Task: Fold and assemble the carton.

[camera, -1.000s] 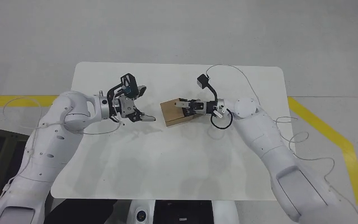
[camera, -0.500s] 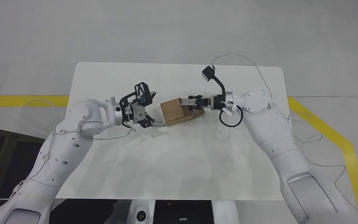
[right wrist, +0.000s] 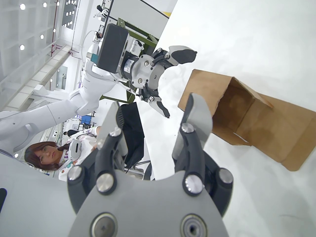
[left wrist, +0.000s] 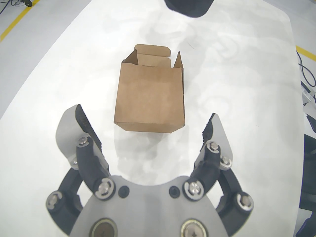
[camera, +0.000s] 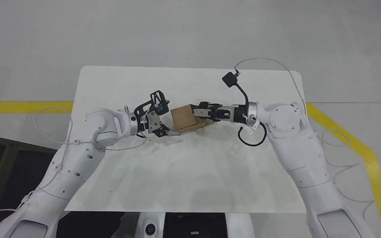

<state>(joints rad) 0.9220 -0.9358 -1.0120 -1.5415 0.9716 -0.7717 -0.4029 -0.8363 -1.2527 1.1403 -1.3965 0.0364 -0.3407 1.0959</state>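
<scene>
Brown carton (camera: 189, 118) on its side near the middle of the white table (camera: 196, 178), between two open claws.

Closed end turned toward the left gripper (left wrist: 145, 113), open end with loose flaps toward the right gripper (right wrist: 155, 102). Left gripper just beside the closed end, jaws spread wider than the carton, holding nothing and not touching it. Right gripper at the open end, jaws also well apart, nothing between them. One finger (right wrist: 197, 114) of it in front of the carton's edge in the right wrist view; cannot tell if touching there.
</scene>
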